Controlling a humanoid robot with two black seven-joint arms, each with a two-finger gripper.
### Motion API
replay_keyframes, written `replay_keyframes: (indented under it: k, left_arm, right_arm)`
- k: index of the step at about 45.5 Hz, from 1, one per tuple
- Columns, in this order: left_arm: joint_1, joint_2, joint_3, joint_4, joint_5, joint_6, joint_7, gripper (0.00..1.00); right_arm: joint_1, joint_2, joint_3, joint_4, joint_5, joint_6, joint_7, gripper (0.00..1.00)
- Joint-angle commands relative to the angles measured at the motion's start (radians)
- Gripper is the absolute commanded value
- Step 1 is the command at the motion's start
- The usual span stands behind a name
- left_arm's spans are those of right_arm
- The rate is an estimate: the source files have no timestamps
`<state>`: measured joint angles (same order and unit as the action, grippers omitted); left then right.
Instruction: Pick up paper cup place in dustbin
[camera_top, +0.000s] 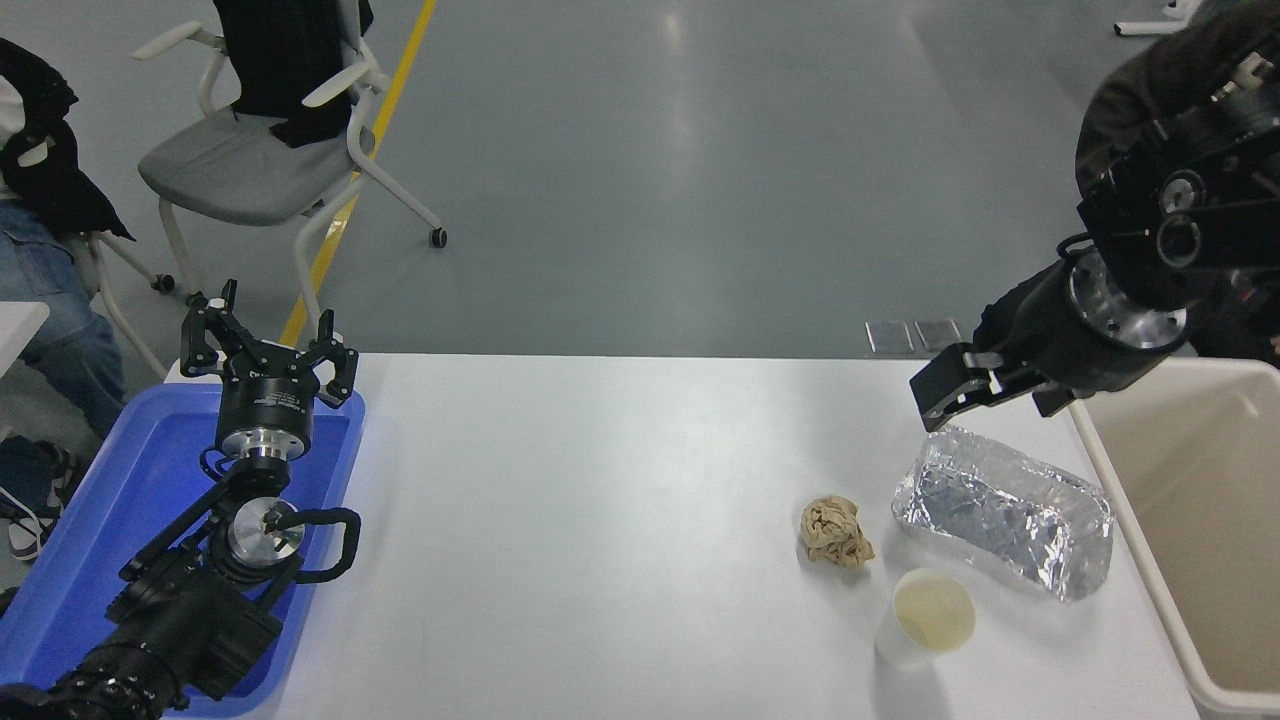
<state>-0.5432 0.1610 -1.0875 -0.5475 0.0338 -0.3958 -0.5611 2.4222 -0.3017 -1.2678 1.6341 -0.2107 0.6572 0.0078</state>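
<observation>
No text, label, brand, number or sign can be read anywhere in the picture. The black gripper at the lower left of the frame carries a faint pale marking on its black cylindrical body, too small and blurred to make out. The small white paper cup, the crinkled silver foil package and the large cream-beige plastic dustbin at the lower right show plain surfaces with no lettering.
</observation>
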Motion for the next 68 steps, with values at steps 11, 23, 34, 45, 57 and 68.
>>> replay_keyframes:
  k: [11, 23, 34, 45, 57, 68]
  left_arm:
    - [0.0, 0.0, 0.0, 0.001, -0.002, 0.0, -0.002, 0.99]
    - [0.0, 0.0, 0.0, 0.001, -0.002, 0.0, -0.002, 0.99]
    - [0.0, 0.0, 0.0, 0.001, -0.002, 0.0, -0.002, 0.99]
    - [0.0, 0.0, 0.0, 0.001, -0.002, 0.0, -0.002, 0.99]
    - [0.0, 0.0, 0.0, 0.001, -0.002, 0.0, 0.0, 0.99]
    - [0.0, 0.0, 0.0, 0.001, -0.002, 0.0, 0.0, 0.99]
  right_arm:
    - [0.031, 0.027, -0.022, 0.024, 0.051, -0.03, 0.0, 1.0]
    - [-0.112, -0.071, -0.039, 0.064, 0.045, -0.1, 0.001, 1.0]
    - [-0.301, -0.109, -0.007, 0.073, 0.008, -0.217, 0.003, 1.0]
    - [-0.537, -0.198, 0.074, 0.046, -0.147, -0.41, 0.003, 1.0]
    - [-0.738, -0.267, 0.139, -0.026, -0.274, -0.513, 0.003, 1.0]
    - [-0.845, -0.267, 0.209, -0.074, -0.276, -0.55, 0.003, 1.0]
